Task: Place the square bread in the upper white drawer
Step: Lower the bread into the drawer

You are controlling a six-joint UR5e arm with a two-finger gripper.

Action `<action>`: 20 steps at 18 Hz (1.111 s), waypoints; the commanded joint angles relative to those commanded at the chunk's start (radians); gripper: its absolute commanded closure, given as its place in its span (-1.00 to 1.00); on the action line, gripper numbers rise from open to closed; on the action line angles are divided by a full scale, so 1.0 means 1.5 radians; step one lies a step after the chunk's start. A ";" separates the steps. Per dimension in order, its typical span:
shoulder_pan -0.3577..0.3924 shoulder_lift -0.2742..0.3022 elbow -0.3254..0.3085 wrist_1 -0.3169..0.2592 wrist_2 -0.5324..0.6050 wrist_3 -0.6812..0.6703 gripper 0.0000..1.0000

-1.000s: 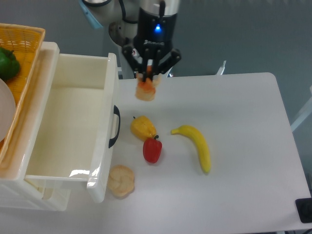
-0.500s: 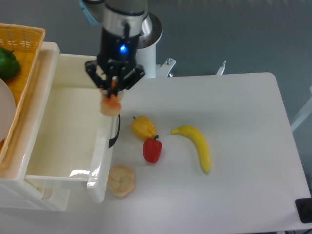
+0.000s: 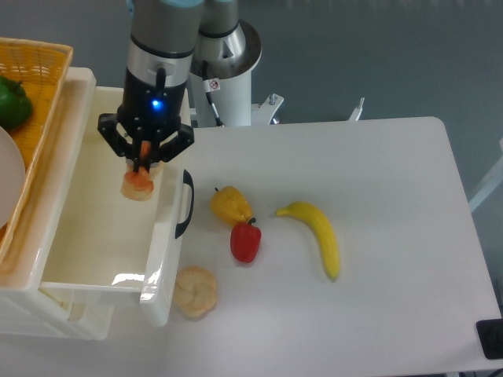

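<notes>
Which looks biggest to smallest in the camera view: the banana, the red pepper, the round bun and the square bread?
1. Banana, clearly the longest.
2. Round bun.
3. Red pepper, close to the bun, so that order is unsure.
4. Square bread, smallest as seen, though the gripper hides its top.

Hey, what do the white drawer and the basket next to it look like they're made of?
The upper white drawer looks like glossy molded plastic: smooth walls with bright glare on the front rim. The basket seems to be orange woven wicker, going by its criss-cross weave, though it may be plastic imitation.
</notes>
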 joint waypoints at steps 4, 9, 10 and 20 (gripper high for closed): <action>-0.002 0.001 0.000 0.000 0.000 0.000 0.10; -0.002 0.000 0.000 -0.001 0.002 0.000 0.02; -0.001 0.000 0.000 -0.001 0.002 -0.001 0.00; 0.000 0.002 -0.001 -0.001 0.006 0.000 -0.12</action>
